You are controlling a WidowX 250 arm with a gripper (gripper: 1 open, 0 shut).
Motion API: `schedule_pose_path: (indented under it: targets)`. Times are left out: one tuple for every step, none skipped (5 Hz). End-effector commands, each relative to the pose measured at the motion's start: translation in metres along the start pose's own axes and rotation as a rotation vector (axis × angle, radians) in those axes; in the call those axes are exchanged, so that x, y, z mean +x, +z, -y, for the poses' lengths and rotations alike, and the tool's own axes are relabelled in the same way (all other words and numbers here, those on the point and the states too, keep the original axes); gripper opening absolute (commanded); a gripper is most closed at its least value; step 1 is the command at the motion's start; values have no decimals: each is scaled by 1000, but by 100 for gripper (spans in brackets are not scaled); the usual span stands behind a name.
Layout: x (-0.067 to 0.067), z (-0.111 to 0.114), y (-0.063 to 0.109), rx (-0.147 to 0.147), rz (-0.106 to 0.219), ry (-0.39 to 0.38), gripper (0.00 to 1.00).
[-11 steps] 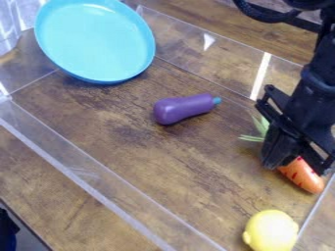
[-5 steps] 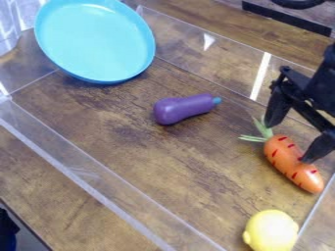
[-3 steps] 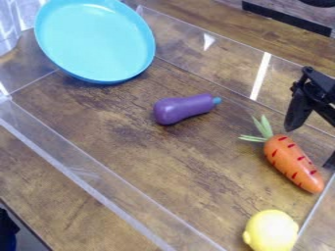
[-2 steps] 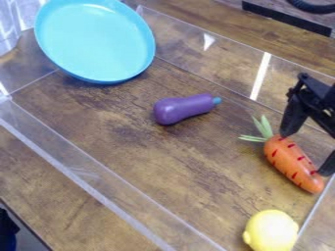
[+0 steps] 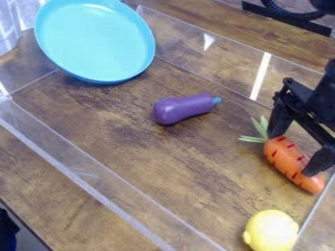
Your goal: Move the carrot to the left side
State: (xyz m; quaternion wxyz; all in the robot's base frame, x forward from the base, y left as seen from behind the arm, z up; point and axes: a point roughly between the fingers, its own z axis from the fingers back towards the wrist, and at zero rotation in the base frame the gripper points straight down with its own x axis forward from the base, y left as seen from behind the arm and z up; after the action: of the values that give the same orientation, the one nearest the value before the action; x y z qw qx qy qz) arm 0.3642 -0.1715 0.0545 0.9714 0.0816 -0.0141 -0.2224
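Observation:
The carrot point(image 5: 289, 161) lies on the wooden table at the right, orange with a green leafy top point(image 5: 257, 131) pointing up-left. My black gripper point(image 5: 299, 149) hangs open right over it, pointing down. One finger point(image 5: 279, 122) stands by the leafy end. The other finger point(image 5: 323, 157) is at the carrot's right side, near the frame edge. The jaws stand wide apart, and I cannot tell whether they touch the carrot. Part of the carrot's middle is hidden behind the gripper.
A purple eggplant point(image 5: 183, 108) lies mid-table, left of the carrot. A blue plate point(image 5: 94, 39) sits at the back left. A yellow lemon point(image 5: 271, 231) rests at the front right. Clear acrylic walls point(image 5: 78, 162) border the wooden surface.
The gripper shifted toward the right edge, then came back and sank lower over the carrot, now open. The carrot, eggplant and lemon have kept their places.

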Motion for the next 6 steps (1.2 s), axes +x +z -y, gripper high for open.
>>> schedule_pose_path:
  targets:
    - [2,3,5,1,44,-37,100]
    - [-4,2,7,1,34,5,100]
    - [-9,1,10,1,24,48,100]
    - [-6,-9,-7,3,21,55,100]
    - [-3,-19,-24,4,18,60,100]
    - [2,-29,-41,3,17,64,0]
